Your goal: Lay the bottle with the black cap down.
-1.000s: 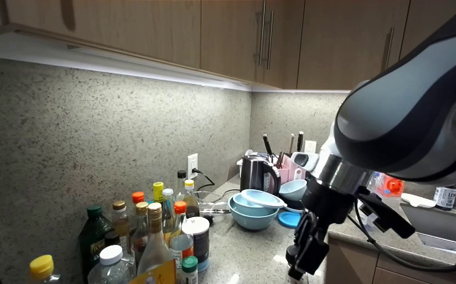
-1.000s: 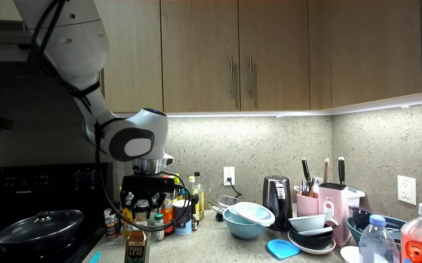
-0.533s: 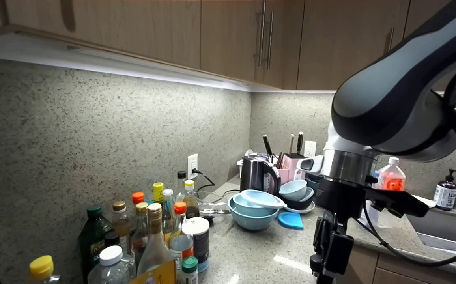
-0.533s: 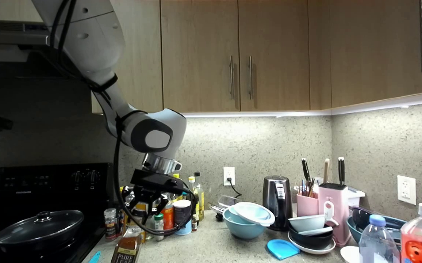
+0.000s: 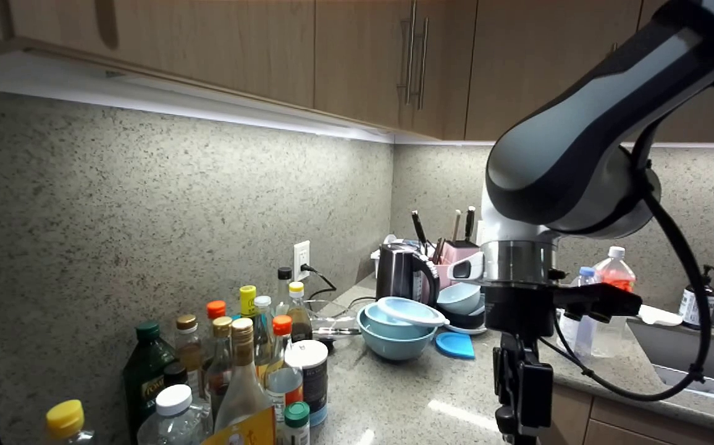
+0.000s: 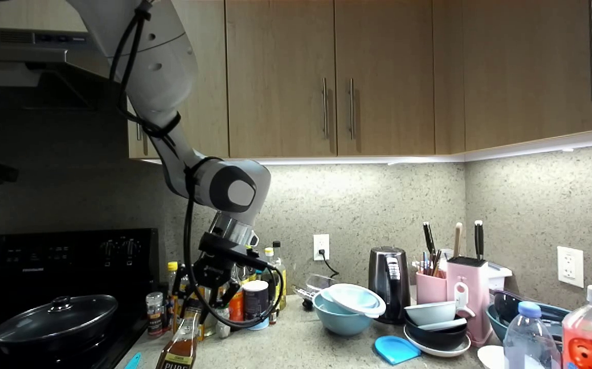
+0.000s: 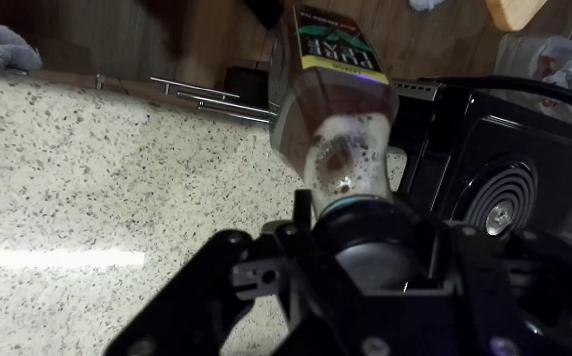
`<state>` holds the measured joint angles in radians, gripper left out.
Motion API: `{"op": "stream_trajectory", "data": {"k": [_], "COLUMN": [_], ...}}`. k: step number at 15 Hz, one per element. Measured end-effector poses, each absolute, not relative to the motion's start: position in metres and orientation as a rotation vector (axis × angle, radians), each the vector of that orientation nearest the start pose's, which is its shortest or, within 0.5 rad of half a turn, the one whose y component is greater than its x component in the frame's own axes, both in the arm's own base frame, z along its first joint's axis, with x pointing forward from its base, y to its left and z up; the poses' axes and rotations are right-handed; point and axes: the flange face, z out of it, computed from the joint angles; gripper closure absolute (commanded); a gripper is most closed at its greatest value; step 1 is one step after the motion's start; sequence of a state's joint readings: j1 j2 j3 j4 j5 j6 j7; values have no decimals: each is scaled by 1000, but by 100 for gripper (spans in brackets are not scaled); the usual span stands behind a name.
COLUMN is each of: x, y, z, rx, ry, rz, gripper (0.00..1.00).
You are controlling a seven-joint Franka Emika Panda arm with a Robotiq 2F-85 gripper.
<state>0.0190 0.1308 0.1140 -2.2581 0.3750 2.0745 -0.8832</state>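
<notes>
The bottle with the black cap [image 7: 335, 109] holds brown tea and has a Pure Leaf lemon label. In the wrist view its black cap [image 7: 365, 222] sits between the two fingers of my gripper [image 7: 357, 212], which are shut on the cap and neck. In an exterior view the bottle [image 6: 178, 351] is tilted, neck up toward my gripper [image 6: 209, 298] and base to the lower left, cut off by the frame. I cannot tell whether its base touches the counter. In an exterior view my gripper [image 5: 520, 420] points down and the bottle is out of view.
Several other bottles [image 5: 243, 371] stand along the wall. Blue bowls [image 6: 344, 320], a kettle [image 6: 389, 284] and a blue scraper [image 6: 397, 349] are on the counter [image 6: 286, 348]. A stove with a lidded pan [image 6: 55, 323] is beside it. The counter's front edge [image 7: 132, 96] shows in the wrist view.
The bottle has gone from upright to tilted, its base swinging left in an exterior view. My arm has moved right there, and the gripper has tilted with the bottle still held.
</notes>
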Motion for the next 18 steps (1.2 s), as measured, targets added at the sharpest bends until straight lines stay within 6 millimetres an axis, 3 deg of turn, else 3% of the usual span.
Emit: {"op": "stream_trajectory", "data": {"k": [8,18], "x": [529,572], "y": [88,83], "z": [252,231], "rx": [-2548,-2796], "ry": [-1029,-678], "rz": [466,736], "gripper": [81,81]}}
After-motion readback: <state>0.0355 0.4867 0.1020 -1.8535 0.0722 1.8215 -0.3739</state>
